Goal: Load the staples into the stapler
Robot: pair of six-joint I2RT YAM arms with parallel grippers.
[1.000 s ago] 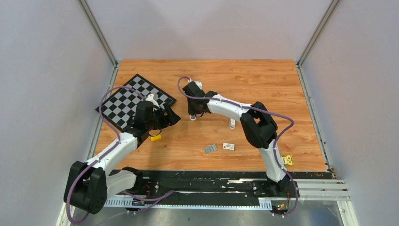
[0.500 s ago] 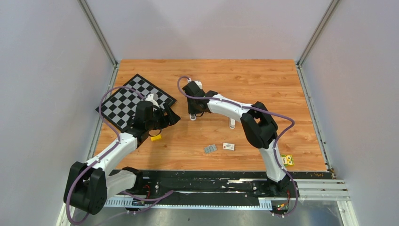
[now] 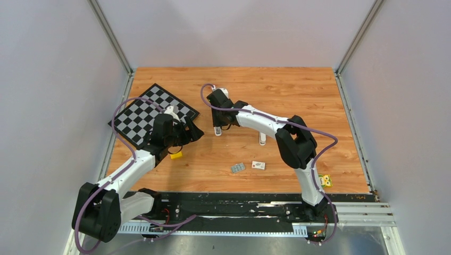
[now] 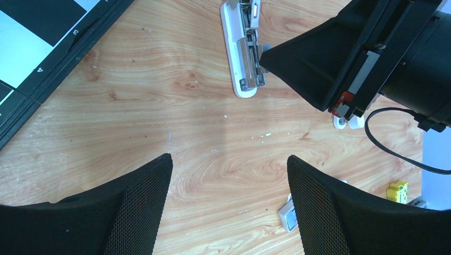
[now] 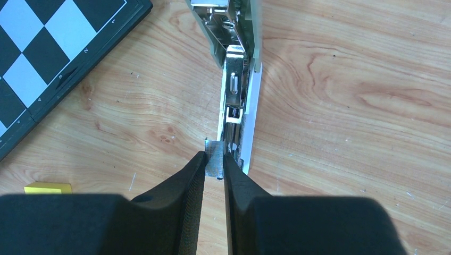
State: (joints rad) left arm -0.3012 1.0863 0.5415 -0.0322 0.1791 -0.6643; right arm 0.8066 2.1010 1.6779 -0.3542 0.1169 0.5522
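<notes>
The stapler (image 5: 236,95) lies open on the wooden table, its metal channel facing up; it also shows in the left wrist view (image 4: 244,53) and from above (image 3: 217,131). My right gripper (image 5: 215,161) is shut on a short silvery strip of staples (image 5: 215,154), held at the left side of the channel's near end. From above, the right gripper (image 3: 218,123) hangs over the stapler. My left gripper (image 4: 228,159) is open with nothing between its fingers, hovering left of the stapler (image 3: 192,130).
A chessboard (image 3: 142,114) lies at the back left. A small yellow block (image 3: 176,155) sits near the left arm. A white box (image 3: 258,165) and a grey staple tray (image 3: 237,168) lie at the front. A white piece (image 3: 262,139) and a yellow-green item (image 3: 324,180) lie right.
The right arm's elbow has shifted slightly to the right while its gripper stays over the stapler with the staples. The left arm has not moved.
</notes>
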